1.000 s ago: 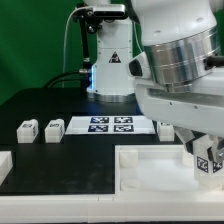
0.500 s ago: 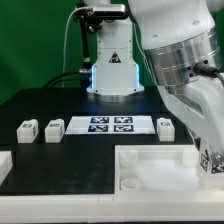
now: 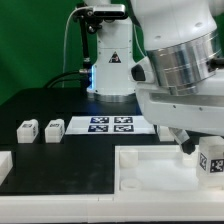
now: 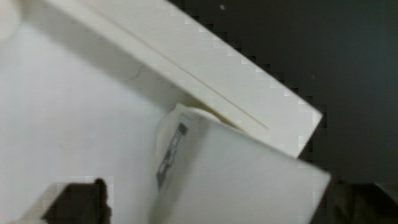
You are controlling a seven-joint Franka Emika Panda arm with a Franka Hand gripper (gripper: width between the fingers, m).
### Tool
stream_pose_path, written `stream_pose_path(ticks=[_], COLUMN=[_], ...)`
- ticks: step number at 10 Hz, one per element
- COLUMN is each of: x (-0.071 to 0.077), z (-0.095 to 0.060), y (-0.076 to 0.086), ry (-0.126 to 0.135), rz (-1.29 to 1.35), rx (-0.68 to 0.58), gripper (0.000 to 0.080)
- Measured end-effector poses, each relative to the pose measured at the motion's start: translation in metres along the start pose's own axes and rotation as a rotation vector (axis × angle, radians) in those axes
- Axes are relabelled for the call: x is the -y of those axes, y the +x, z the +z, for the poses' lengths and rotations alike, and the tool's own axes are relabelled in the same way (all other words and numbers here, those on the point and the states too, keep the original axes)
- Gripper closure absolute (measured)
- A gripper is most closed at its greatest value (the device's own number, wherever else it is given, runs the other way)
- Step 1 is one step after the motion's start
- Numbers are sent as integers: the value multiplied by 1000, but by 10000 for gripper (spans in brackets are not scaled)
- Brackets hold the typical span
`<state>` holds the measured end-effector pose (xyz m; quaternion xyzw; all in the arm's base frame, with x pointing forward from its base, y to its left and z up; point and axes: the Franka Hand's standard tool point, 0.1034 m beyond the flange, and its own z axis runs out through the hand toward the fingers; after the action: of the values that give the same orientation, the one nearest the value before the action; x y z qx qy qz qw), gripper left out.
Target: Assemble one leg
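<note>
Black surface (image 3: 60, 150) underlies the arm; small white squarish plastic leg (image 3: 212, 161) (tag facing camera) shows at four o'clock in the exterior view, by the large white rimmed tray (image 3: 150, 168); pincer (image 3: 189, 143) just beside it, grip open

The leg (image 3: 211, 160) is cut by the exterior view's right edge. The arm (image 3: 185, 70) hides the marker board's (image 3: 110, 124) right end. In the wrist view we cannot read the blurred tag (image 4: 173, 158).

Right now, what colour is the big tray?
White. The tray shows best in the exterior view.
</note>
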<state>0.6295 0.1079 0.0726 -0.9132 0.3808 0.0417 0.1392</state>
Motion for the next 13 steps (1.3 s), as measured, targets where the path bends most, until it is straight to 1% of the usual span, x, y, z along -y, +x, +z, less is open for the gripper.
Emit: stream_pose_path(ticks=[1,2,3,4,5,6,7,8,9,10,11,12,13], x=[0,0,2,2,2,2,2,2,3,1,1,1,0], z=[0,1,2,1,1,1,1,1,2,2,1,1,1], y=[0,-1,-5,-4,-3,-3,-4,-4,-4,-3,-3,-2,0], ry=[0,-12,-38,-57,-86,-83,-80,-79,-77,-77,-74,-65,-43], rz=[-75,-211,-381,-546,-729,-721,-685,-674,-619,-536,-433,-341,-163], rx=[0,-6,-19,-25,-32,-31,-31,-32,-33,-36,-40,-41,-43], gripper=[153,150,150,150,150,150,284,284,422,503,503,503,503])
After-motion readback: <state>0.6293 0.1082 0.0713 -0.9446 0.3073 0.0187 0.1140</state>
